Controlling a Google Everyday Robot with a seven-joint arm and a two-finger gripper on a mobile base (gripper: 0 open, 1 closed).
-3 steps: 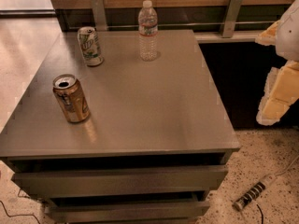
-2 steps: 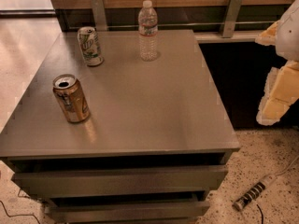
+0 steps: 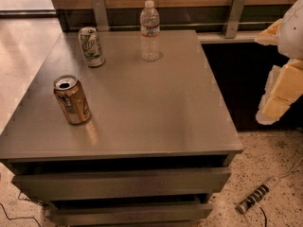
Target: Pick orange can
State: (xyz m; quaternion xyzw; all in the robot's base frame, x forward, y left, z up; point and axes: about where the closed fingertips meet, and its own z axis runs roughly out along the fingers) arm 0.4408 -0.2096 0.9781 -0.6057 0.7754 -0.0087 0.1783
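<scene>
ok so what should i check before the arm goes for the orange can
1. Orange can upright, near the front left of the table top: ok.
2. Room around it: the white-and-green can and the water bottle stand apart from it, further back: ok.
3. Gripper lined up over the can: not ok, it hangs off the table's right side, far from the can.
4. Path from gripper to can: nothing stands between them: ok.
5. Can full or empty: cannot tell, only the opened top shows.
</scene>
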